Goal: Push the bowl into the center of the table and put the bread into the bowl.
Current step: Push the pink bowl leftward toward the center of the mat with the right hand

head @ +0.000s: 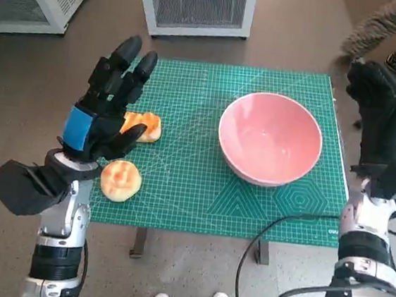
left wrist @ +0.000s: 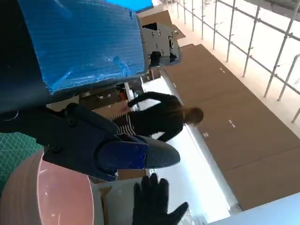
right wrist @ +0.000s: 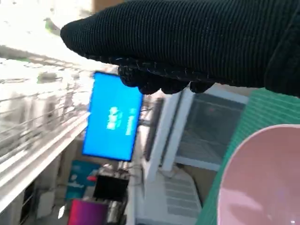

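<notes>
Pink bowl (head: 270, 138) seen right of centre on green mat (head: 193, 190), both hands raised, nothing held.
Two bread rolls are seen at the mat's left side: one (head: 121, 180) just below the left hand (head: 106, 114), the other (head: 144, 126) partly hidden behind its fingers; contact can't be told. Bowl sits well apart from the rolls, near the right hand (head: 379, 111), which is held up beside the table's right edge, w/ fingers extended. Left hand is lifted, fingers spread apart and empty. Brown floor and white mesh-fronted units (head: 199, 7) are seen beyond the table; a person (left wrist: 159, 115) is visible in the left wrist view, a blue screen (right wrist: 112, 117) in the right wrist view.
</notes>
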`<state>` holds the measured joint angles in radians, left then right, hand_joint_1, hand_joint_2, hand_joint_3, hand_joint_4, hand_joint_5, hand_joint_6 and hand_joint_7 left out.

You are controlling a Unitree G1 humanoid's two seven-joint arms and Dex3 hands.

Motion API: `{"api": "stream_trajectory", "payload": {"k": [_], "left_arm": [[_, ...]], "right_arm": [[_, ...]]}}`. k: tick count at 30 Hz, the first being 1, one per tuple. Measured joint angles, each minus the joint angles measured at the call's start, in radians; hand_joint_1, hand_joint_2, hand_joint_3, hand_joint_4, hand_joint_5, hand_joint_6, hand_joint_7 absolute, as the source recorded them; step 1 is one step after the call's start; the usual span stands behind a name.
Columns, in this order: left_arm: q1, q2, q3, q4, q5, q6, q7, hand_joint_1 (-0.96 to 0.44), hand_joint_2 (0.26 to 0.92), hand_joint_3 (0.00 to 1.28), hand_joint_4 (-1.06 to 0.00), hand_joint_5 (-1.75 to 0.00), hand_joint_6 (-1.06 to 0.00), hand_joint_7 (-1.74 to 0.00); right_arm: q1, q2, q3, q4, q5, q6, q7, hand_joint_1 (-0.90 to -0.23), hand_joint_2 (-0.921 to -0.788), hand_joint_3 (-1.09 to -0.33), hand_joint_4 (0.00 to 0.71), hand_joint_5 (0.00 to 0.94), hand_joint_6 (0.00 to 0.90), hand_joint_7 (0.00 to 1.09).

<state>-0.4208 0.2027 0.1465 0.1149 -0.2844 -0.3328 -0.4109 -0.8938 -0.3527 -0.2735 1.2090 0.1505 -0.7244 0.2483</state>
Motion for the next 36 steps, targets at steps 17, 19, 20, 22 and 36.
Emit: {"api": "stream_trajectory", "payload": {"k": [17, 19, 20, 22, 36], "left_arm": [[0.000, 0.008, 0.015, 0.000, -0.008, 0.000, -0.011, -0.67, 0.921, 0.35, -0.22, -0.01, 0.00, -0.36], [0.000, 0.010, 0.017, 0.000, -0.013, 0.000, -0.015, -0.67, 0.921, 0.35, -0.22, -0.01, 0.00, -0.36], [0.000, 0.010, 0.019, 0.000, -0.015, 0.000, -0.016, -0.67, 0.921, 0.35, -0.22, -0.01, 0.00, -0.36], [0.001, 0.011, 0.022, 0.000, -0.023, 0.000, -0.021, -0.67, 0.921, 0.34, -0.22, -0.01, 0.00, -0.36], [0.014, 0.025, 0.034, -0.001, -0.036, 0.000, -0.032, -0.65, 0.921, 0.34, -0.22, -0.01, 0.00, -0.36]], "right_arm": [[-0.012, -0.005, -0.001, 0.088, -0.040, 0.204, -0.099, -0.496, -0.921, -0.768, 0.156, 0.000, 0.023, 0.43], [-0.012, -0.005, -0.002, 0.092, -0.040, 0.226, -0.102, -0.497, -0.921, -0.767, 0.154, 0.000, 0.028, 0.42], [-0.012, -0.005, -0.003, 0.093, -0.040, 0.236, -0.102, -0.500, -0.921, -0.767, 0.153, 0.000, 0.030, 0.42], [-0.012, -0.004, -0.007, 0.095, -0.039, 0.257, -0.102, -0.504, -0.921, -0.765, 0.150, 0.000, 0.032, 0.42], [-0.007, 0.012, -0.022, 0.108, -0.044, 0.340, -0.114, -0.537, -0.921, -0.751, 0.167, 0.014, 0.041, 0.38]]}}
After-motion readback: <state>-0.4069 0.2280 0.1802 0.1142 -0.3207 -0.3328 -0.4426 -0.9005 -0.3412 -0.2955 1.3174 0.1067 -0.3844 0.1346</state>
